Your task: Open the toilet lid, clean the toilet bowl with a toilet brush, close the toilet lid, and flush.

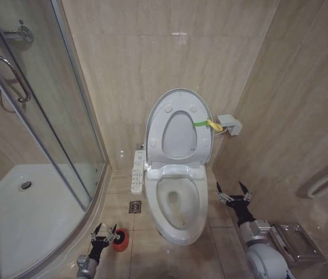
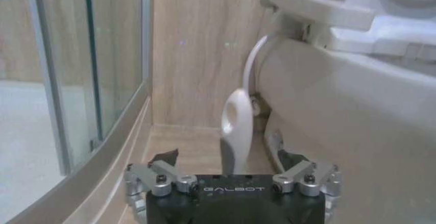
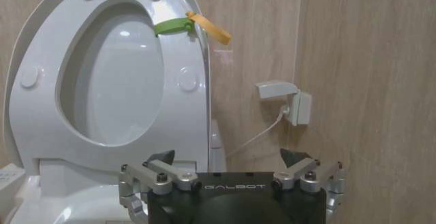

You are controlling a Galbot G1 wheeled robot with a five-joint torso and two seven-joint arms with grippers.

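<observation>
The toilet lid (image 1: 178, 136) stands raised against the back wall, with the ring seat up against it and a yellow-green strap (image 1: 201, 123) at its edge. In the right wrist view the toilet lid (image 3: 112, 96) rises on the left. The toilet bowl (image 1: 197, 215) lies uncovered below it. My left gripper (image 1: 104, 231) is low beside the bowl at a red cup (image 1: 121, 240). It is open, and the toilet brush's pale handle (image 2: 235, 127) stands upright between its fingers; the bristle head is hidden. My right gripper (image 1: 233, 192) hangs open and empty on the bowl's other side.
A curved glass shower enclosure (image 1: 42, 116) with its white tray (image 1: 13, 215) hems in the left side. A button panel (image 1: 137, 170) juts from the bowl. A floor drain (image 1: 135, 206) sits near it. A wall box (image 1: 230, 124) and a metal holder (image 1: 294, 241) are on the right.
</observation>
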